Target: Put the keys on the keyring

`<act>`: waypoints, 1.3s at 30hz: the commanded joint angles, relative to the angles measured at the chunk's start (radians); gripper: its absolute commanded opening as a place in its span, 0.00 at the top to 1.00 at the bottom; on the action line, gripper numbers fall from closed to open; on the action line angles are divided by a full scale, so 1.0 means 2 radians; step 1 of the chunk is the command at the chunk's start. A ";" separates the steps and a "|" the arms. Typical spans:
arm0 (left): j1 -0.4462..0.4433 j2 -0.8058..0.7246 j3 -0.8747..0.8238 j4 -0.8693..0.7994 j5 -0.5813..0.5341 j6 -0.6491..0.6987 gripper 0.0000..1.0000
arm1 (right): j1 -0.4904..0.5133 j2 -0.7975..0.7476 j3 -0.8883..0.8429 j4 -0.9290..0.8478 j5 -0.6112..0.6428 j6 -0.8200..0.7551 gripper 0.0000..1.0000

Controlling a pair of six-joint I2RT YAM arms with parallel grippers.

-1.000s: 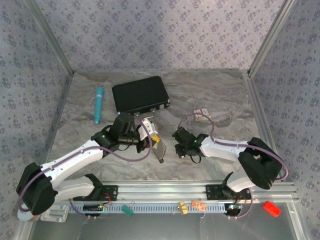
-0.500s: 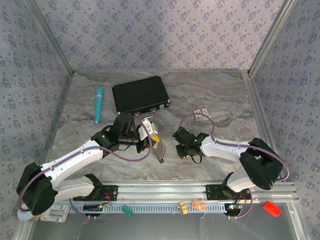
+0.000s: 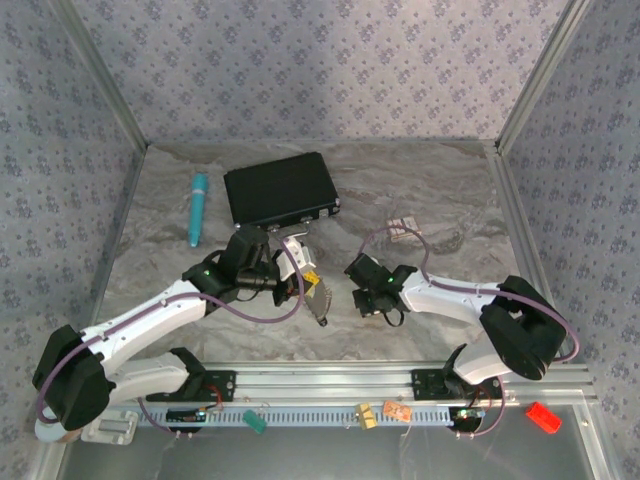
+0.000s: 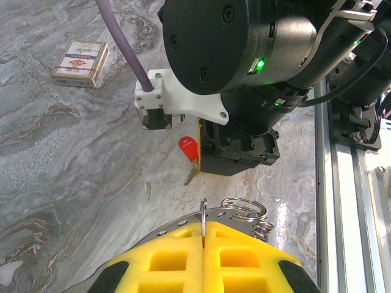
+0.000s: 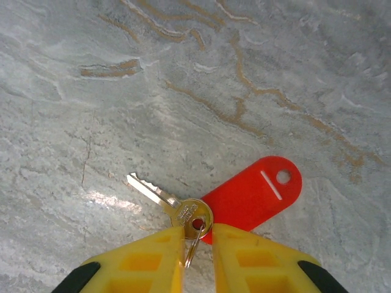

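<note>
The left gripper [image 4: 203, 247] has its yellow foam pads [image 4: 171, 262] pressed together on a thin silvery metal ring [image 4: 203, 223], which stands on edge in the seam between them. More silvery loops and a short bead chain [image 4: 250, 212] bunch just beyond the tips. The right gripper [image 5: 197, 235] points down at the grey marbled tabletop [image 5: 183, 73] with its pads only narrowly parted. They straddle the round head of a small brass-coloured key [image 5: 183, 210] lying flat there. A tiny wire loop through the head runs into the gap, and I cannot tell whether the pads actually touch the key. The key's blade angles away to one side, and a red rectangular plastic tag [image 5: 253, 194] fans out to the other, overlapped by the head. From the left wrist, the right arm's black wrist housing [image 4: 238, 55] stands directly ahead of the held ring, with the red tag [image 4: 188, 147] and the key [image 4: 192, 176] showing on the table at its foot. A small patterned card box [image 4: 79, 56] lies well behind. The top view adds the layout. The two grippers [image 3: 308, 280] [image 3: 365, 300] face each other near the table's middle, close but apart. A pale flattish fob [image 3: 320, 300] sits at the left fingers. A black rectangular case [image 3: 280, 188] and a teal pen-shaped cylinder [image 3: 197, 208] lie farther back.
</note>
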 commanded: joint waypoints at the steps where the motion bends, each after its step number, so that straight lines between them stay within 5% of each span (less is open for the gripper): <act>1: 0.001 -0.006 -0.004 -0.002 -0.001 0.011 1.00 | 0.006 -0.006 0.015 -0.023 0.021 0.008 0.78; 39: 0.001 -0.008 -0.003 -0.005 -0.002 0.014 1.00 | 0.010 0.020 0.023 -0.033 0.020 0.012 0.92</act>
